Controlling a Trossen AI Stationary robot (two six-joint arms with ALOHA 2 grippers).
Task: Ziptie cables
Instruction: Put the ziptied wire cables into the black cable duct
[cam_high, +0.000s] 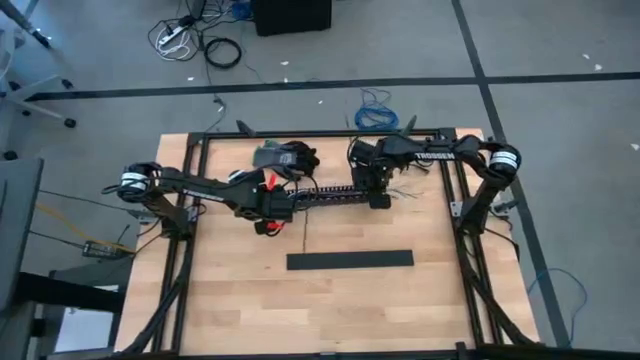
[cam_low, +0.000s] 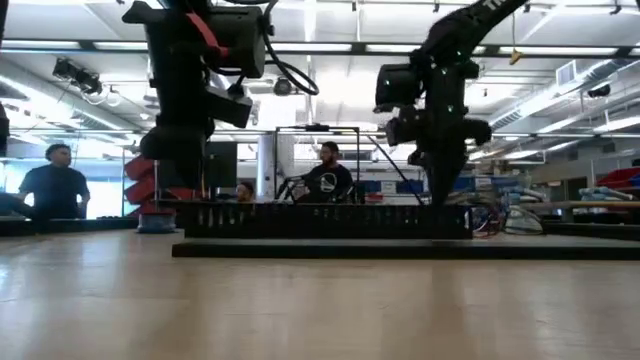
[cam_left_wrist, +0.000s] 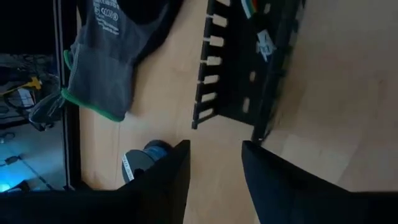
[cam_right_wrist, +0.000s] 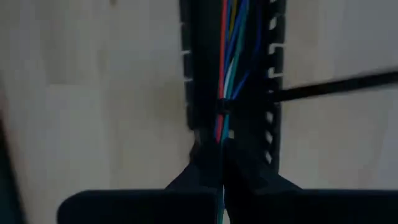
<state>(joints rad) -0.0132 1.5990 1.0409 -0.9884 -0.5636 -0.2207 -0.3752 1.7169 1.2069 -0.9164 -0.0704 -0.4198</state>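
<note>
The right gripper (cam_right_wrist: 222, 163) has its fingers pressed together on the cables (cam_right_wrist: 230, 56), pinching the bundle right where it runs out of the end of the slotted duct (cam_right_wrist: 198, 74). The wires (red, blue, green, white) lie inside the duct's channel, running lengthwise down the middle. A thin black ziptie (cam_right_wrist: 339, 86) sticks out sideways from the duct over the bare wood, and there's a dark band around the wires just ahead of the fingertips, though I can't tell for sure if that's the same tie.

The left gripper (cam_left_wrist: 214, 163) is at the other end of the duct, fingers spread apart with nothing between them, hovering just off the duct's end above the table (cam_left_wrist: 348, 93).

From above, the duct (cam_high: 335, 193) lies across the middle of the table's far half, with the left gripper (cam_high: 283, 205) at one end and the right gripper (cam_high: 380, 192) at the other. A grey work glove (cam_left_wrist: 102, 68) with a green cuff lies near the left end of the duct, toward the table's far edge. A flat black bar (cam_high: 350, 260) lies on the near side of the duct, well apart from it.

In the level view, people sit in the room beyond the duct.
</note>
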